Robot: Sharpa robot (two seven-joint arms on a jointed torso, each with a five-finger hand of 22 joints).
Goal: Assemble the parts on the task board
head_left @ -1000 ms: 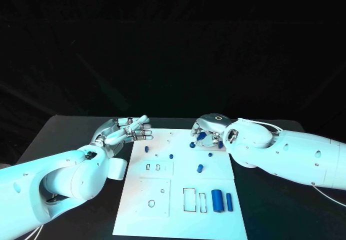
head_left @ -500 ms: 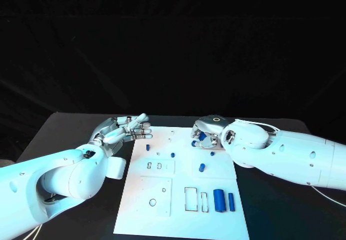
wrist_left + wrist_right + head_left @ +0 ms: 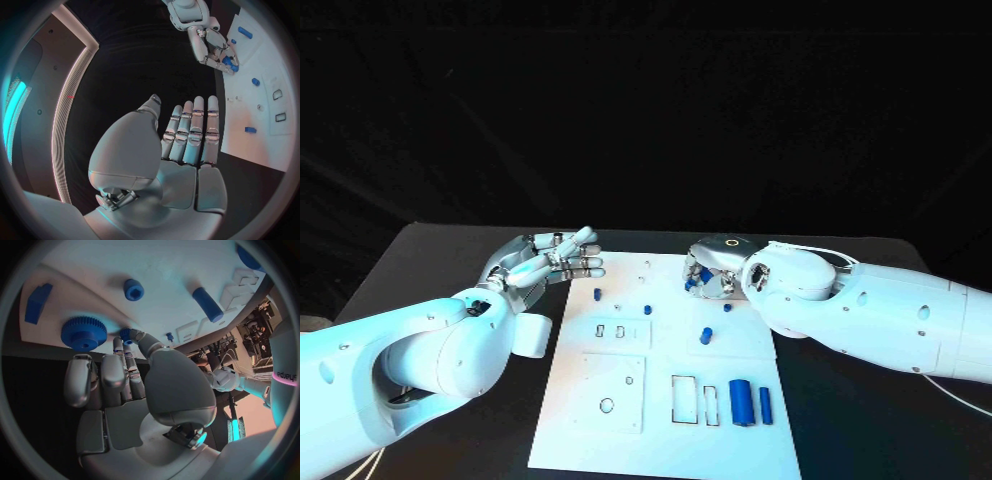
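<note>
The white rectangular task board (image 3: 661,400) lies on the black table (image 3: 430,265) between the two arms. The right hand (image 3: 711,270) is at the board's far edge, fingers bent down, and in the right wrist view a small blue round part (image 3: 127,335) sits pinched between its thumb and a fingertip (image 3: 128,349). Just beyond those fingers lies a blue toothed gear (image 3: 83,333), with a blue block (image 3: 37,302) to one side of it, a short blue hollow peg (image 3: 133,289) further out, and a blue cylinder (image 3: 207,304) beyond the thumb. Compared with a second ago, this hand has come down a little towards the board and turned more over, so less blue shows under it from the head camera; the blue pieces on the board lie as they did.

The left hand (image 3: 548,262) hovers off the board's far left corner, holding nothing, its fingers (image 3: 190,135) straight and side by side, thumb apart. It has barely shifted. Nearest its fingertips on the board is a small blue peg (image 3: 594,295).
</note>
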